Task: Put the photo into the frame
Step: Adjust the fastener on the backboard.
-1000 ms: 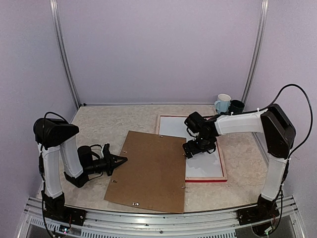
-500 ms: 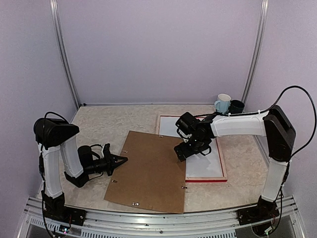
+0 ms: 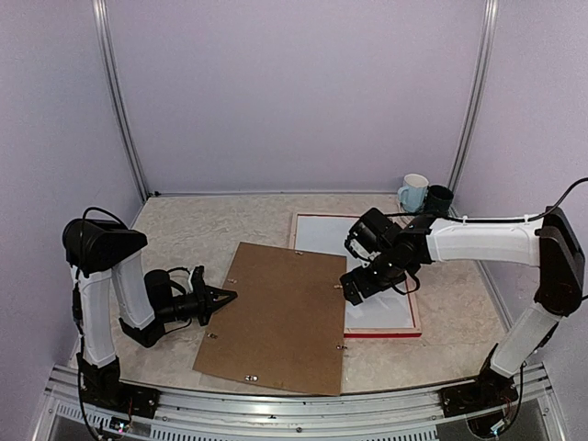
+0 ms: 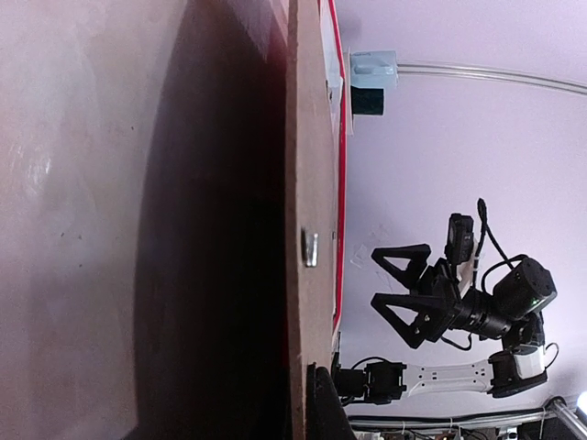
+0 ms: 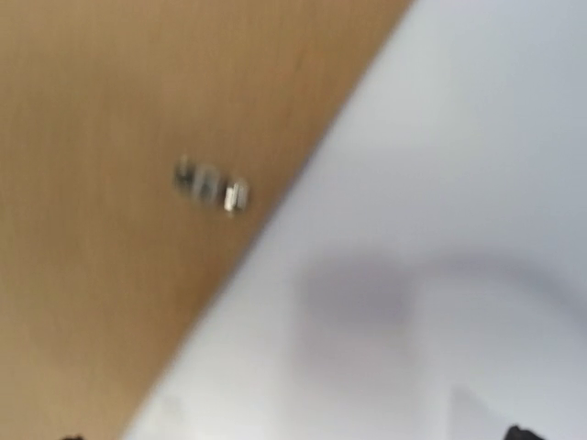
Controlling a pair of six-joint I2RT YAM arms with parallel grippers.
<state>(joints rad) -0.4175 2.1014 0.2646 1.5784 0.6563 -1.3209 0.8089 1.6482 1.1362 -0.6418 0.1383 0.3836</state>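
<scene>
The frame [image 3: 381,333], red-edged, lies flat right of centre with a white sheet [image 3: 381,308] inside it. The sunset photo is not in view. A brown backing board [image 3: 276,317] lies over the frame's left side. My left gripper [image 3: 228,296] is at the board's left edge. In the left wrist view the board [image 4: 310,165] runs edge-on between the fingers [image 4: 328,408], raised over its shadow. My right gripper [image 3: 352,292] hovers low over the white sheet [image 5: 440,183] beside the board's right edge [image 5: 138,137]. Only dark tips show, far apart at that blurred view's bottom corners.
A white mug [image 3: 413,191] and a dark mug [image 3: 439,197] stand at the back right, behind the frame. Small metal tabs [image 5: 211,188] sit along the board's edges. Lilac walls enclose the table on three sides.
My right gripper swung left toward the board's edge, then came back slightly right and nearer, and the right arm's elbow moved out to the right. The left arm and the board have not moved.
</scene>
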